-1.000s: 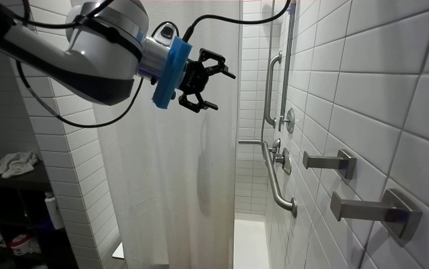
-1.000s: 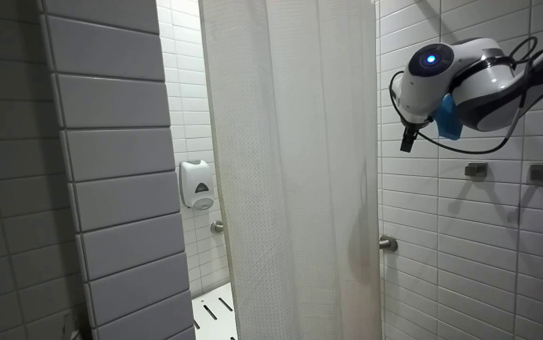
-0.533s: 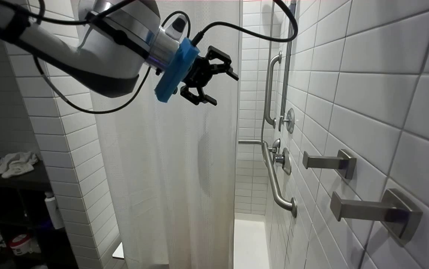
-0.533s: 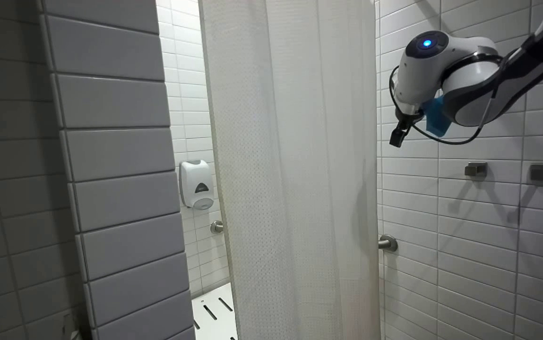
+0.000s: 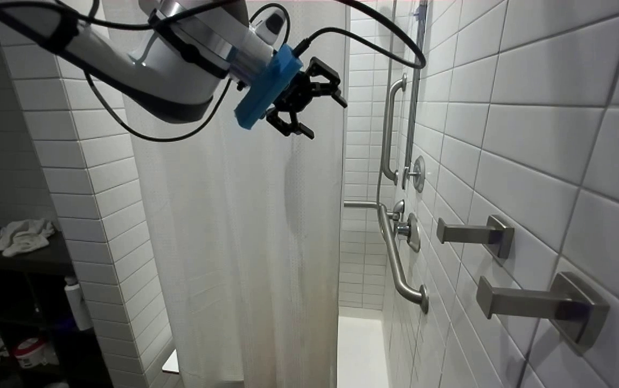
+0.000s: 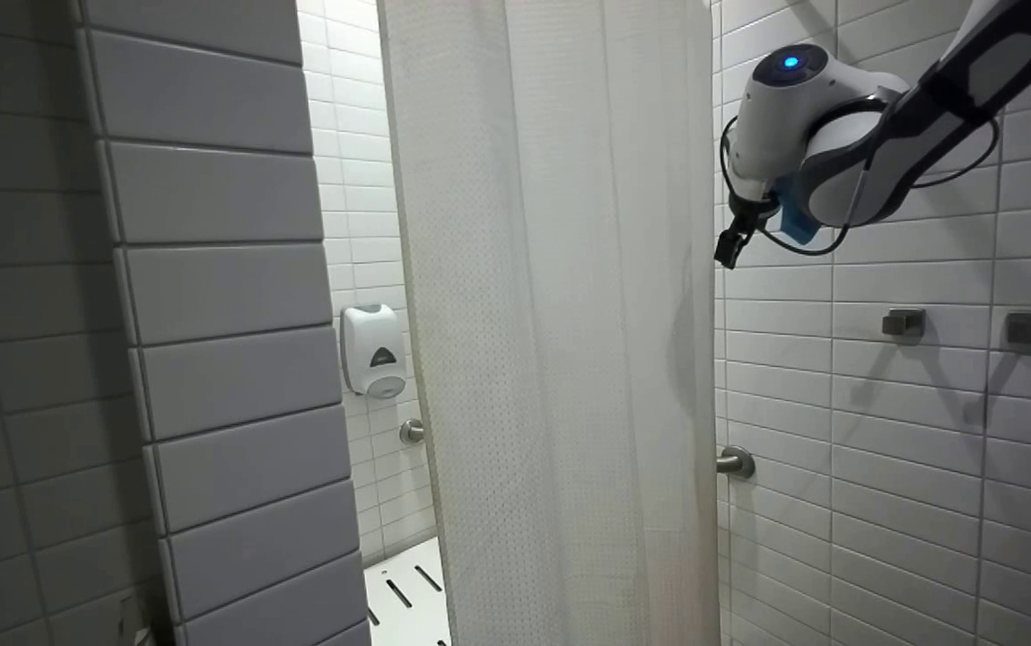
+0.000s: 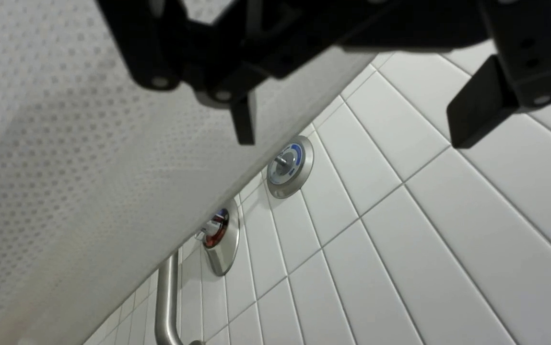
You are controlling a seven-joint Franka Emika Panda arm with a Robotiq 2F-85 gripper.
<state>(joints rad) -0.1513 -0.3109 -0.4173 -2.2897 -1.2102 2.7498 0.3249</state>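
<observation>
In an exterior view, gripper (image 5: pixel 323 115) is up high in front of the off-white shower curtain (image 5: pixel 244 242), close to its free vertical edge; jaws spread wide, tips angled down-right in frame, one of them lining up with that edge. Blue block (image 5: pixel 268 86) is mounted on the arm (image 5: pixel 185 81) behind it. Right of the curtain: vertical grab bar (image 5: pixel 387 129), bent grab bar (image 5: pixel 393 256) lower down, then farther wall hook (image 5: pixel 468 233) and nearer wall hook (image 5: pixel 535 303) on the white tile wall (image 5: pixel 524 129). In an exterior view, gripper (image 6: pixel 727 249) shows side-on, so spread unreadable there; it's right at the curtain's edge in frame, touching or not I can't tell. Curtain (image 6: pixel 560 359) hangs the full height of frame. Soap dispenser (image 6: pixel 376 350) past the curtain's opposite edge, white slotted panel (image 6: pixel 416 615) low below it. Status light (image 6: pixel 790 62) lit blue. Wrist view: gripper is at the top, fingers (image 7: pixel 479 105) far apart, one over the curtain, one over the wall; curtain edge runs diagonally between them in frame, contact unclear. Beyond: round shower control (image 7: pixel 288 167) with blue marking, second control (image 7: pixel 222 237) with red ring right by the curtain edge, grab bar (image 7: pixel 166 302) below that.
</observation>
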